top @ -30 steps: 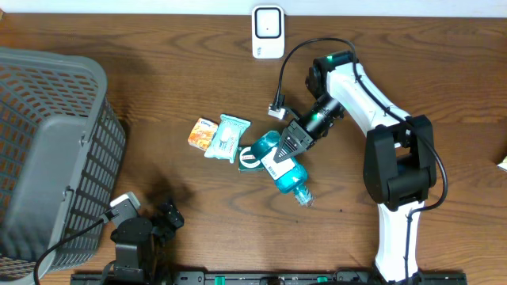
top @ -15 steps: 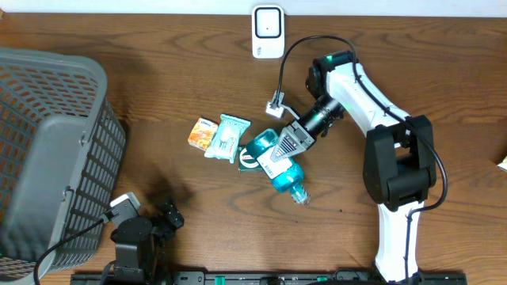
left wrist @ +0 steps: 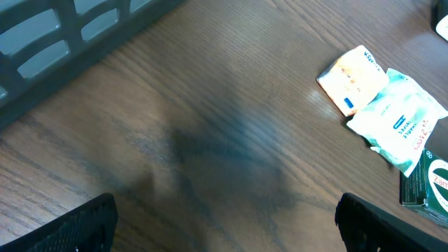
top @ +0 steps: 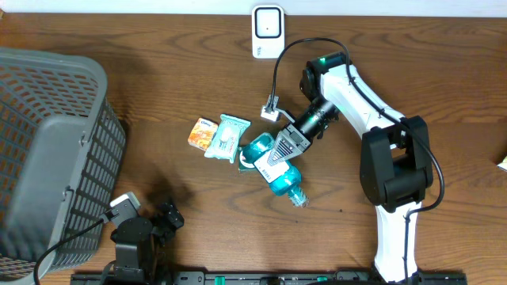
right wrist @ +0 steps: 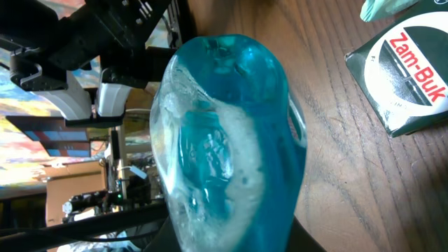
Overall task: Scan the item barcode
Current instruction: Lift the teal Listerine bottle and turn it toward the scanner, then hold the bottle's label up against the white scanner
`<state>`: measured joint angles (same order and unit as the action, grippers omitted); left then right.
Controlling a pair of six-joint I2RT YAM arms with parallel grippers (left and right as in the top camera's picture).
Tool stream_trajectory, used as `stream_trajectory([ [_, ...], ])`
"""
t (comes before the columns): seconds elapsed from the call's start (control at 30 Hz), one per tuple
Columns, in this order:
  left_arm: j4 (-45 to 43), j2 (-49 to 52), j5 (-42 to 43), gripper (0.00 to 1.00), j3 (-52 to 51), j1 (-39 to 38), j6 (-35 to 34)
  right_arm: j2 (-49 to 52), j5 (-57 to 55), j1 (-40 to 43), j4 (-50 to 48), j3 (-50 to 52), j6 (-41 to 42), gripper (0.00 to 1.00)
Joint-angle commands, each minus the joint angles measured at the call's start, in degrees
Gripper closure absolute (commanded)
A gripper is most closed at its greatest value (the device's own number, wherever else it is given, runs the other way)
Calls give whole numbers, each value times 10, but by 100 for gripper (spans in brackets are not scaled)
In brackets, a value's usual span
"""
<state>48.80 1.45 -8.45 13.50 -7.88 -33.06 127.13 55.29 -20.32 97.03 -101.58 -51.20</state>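
Overhead: a blue bottle (top: 285,178) is seen held above the middle of the worktop (top: 158,79), pinched across its body by the right gripper (top: 279,152). A green box (top: 248,161) is placed just beside it on the left, with a white-and-teal packet (top: 228,136) and an orange packet (top: 203,132) next along. A white scanner (top: 268,32) is set at the far edge and a grey basket (top: 47,142) at the left edge. The left gripper (top: 168,215) is found near the near edge.

Left wrist: its fingers (left wrist: 77,227) are spread wide over bare wood, with nothing between them. Both packets are seen at the right.

Right wrist: the view is filled by the held bottle, with the box, lettered Zam-Buk, beside it.
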Motion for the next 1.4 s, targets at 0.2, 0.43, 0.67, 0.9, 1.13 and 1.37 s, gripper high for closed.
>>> stream_trajectory([
  [0.2, 36, -1, -17, 2, -2, 2, 2, -2, -19, 14, -131, -16, 62, 98],
  [0.43, 36, -1, -17, 2, -2, 2, 1, -2, -288, 11, -316, -52, 316, 99],
  [0.67, 36, -1, -17, 2, -2, 2, 1, -2, -495, -7, -425, -163, 340, 99],
  [0.9, 36, -1, -17, 2, -2, 2, 1, 16, -626, -27, -632, -168, 250, 99],
  [1.13, 36, -1, -17, 2, -2, 2, 2, 62, -713, -42, -807, -168, 141, 99],
  [1.37, 36, -1, -17, 2, -2, 2, 2, 80, -739, -53, -855, -168, 130, 99],
])
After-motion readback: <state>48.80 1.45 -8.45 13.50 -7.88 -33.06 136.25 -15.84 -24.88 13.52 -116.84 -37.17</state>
